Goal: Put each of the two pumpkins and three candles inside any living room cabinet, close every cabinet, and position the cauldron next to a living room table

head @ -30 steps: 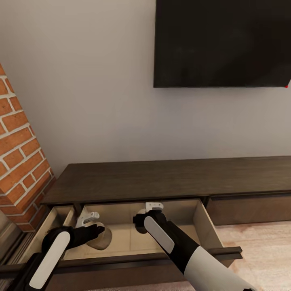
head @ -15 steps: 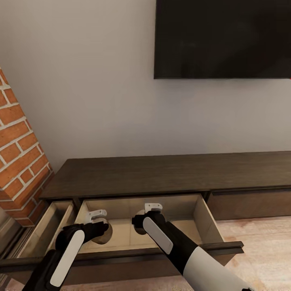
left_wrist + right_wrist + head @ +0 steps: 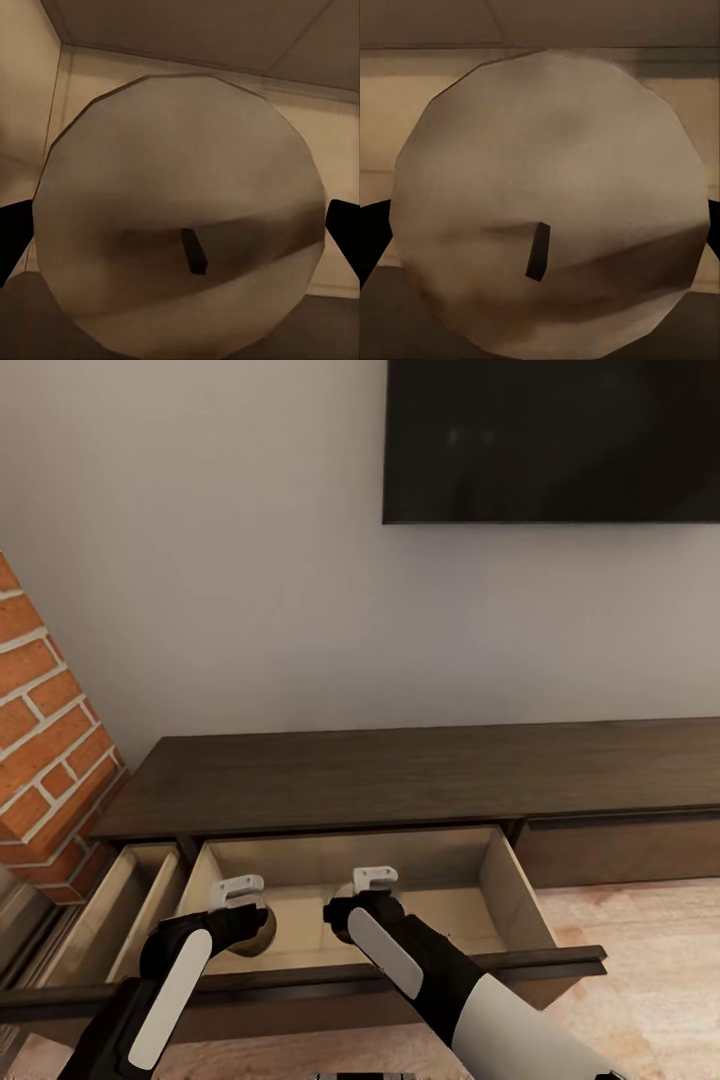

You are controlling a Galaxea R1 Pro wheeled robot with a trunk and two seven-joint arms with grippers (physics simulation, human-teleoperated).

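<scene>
The long dark-brown cabinet (image 3: 400, 775) stands against the wall with a wide pull-out front (image 3: 520, 900) drawn open, its inside pale beige. Both of my arms reach into that opening. My left gripper (image 3: 250, 918) is shut on a round beige candle (image 3: 256, 934) with a dark wick; in the left wrist view the candle (image 3: 180, 195) spans the space between the black fingers (image 3: 11, 244). My right gripper (image 3: 350, 915) is shut on a second beige candle (image 3: 340, 926), seen end-on in the right wrist view (image 3: 555, 202) between its fingertips (image 3: 371, 236). Pumpkins, cauldron and table are out of view.
A second pull-out section (image 3: 130, 900) at the left end also stands open. A red brick column (image 3: 40, 760) rises at the left, close to the cabinet's end. A black TV (image 3: 550, 440) hangs on the wall above. Pale wooden floor (image 3: 640, 920) lies at the right.
The whole view has shifted, so the cabinet and TV sit higher in the picture. My left gripper holds its candle in about the same spot inside the open section; the right gripper has barely moved.
</scene>
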